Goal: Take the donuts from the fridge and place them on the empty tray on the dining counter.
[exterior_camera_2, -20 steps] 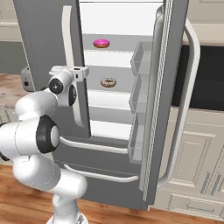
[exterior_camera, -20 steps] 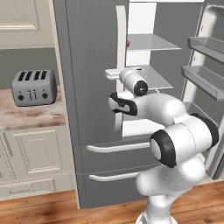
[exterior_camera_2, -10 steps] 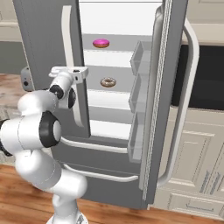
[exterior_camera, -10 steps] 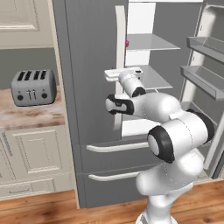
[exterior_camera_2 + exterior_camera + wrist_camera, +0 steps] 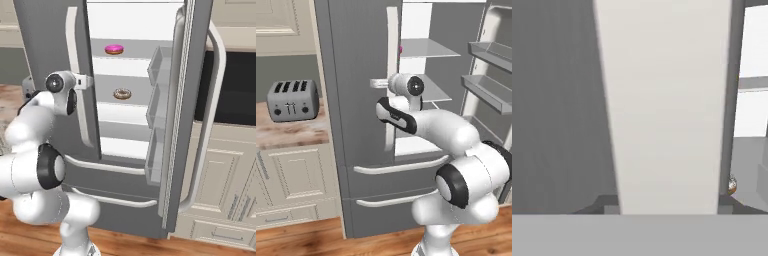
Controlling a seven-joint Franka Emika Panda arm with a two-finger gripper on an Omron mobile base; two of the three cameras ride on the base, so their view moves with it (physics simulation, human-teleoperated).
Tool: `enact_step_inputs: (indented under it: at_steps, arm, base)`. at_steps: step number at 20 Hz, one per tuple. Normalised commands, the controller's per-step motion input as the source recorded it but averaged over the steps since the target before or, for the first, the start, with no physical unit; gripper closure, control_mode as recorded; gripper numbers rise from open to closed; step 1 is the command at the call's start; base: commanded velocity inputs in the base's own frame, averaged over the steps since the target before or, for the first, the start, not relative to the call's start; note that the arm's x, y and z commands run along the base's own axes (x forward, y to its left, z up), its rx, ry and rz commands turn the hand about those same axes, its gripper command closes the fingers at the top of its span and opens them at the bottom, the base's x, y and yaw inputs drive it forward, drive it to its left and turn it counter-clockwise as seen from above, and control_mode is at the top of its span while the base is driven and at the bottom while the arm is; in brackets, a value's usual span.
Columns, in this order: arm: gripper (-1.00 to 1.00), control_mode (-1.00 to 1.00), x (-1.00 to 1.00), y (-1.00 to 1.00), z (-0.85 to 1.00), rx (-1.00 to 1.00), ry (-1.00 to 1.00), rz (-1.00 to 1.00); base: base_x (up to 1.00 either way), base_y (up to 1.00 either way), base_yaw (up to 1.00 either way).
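The fridge (image 5: 356, 125) stands with its right door (image 5: 190, 125) swung open and its left door slightly ajar. Inside, the pink donut (image 5: 114, 49) lies on an upper shelf and the white speckled donut (image 5: 122, 93) on the shelf below; a sliver of the speckled donut (image 5: 732, 185) peeks past the handle. My gripper (image 5: 376, 83) (image 5: 87, 81) is at the left door's long white handle (image 5: 667, 100), closed on it, with one fingertip (image 5: 609, 205) on each side of it. The blue tray and the dining counter are out of view.
A grey toaster (image 5: 292, 100) sits on the marble wall counter (image 5: 286, 132) left of the fridge, over cream cabinets. The open door's bins (image 5: 491, 75) jut out on the right. Two drawer handles (image 5: 401, 165) cross the fridge's lower front.
The arm has begun to draw back, with the hand closed on the left door's handle, which now lies between the fingers. The donuts have not moved.
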Motion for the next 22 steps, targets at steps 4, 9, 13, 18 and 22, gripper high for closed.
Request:
enact_step_inputs:
  at_steps: [4, 9, 13, 18, 22]
  arm:
    - [1.0, -1.0, -1.0, 1.0, -0.47, 0.0, -0.1, 0.04]
    - [1.0, -1.0, -1.0, 1.0, -0.34, 0.03, -0.1, 0.0]
    - [1.0, -1.0, -1.0, 1.0, 0.32, 0.23, 0.37, 0.0]
    - [-1.0, -1.0, -1.0, 1.0, 0.32, 0.28, 0.54, 0.04]
    - [-1.0, -1.0, -1.0, -0.57, 0.11, 0.11, -0.26, -0.01]
  base:
    - [0.0, 0.0, 0.0]
    - [0.0, 0.0, 0.0]
    - [0.0, 0.0, 0.0]
    - [0.0, 0.0, 0.0]
    - [0.0, 0.0, 0.0]
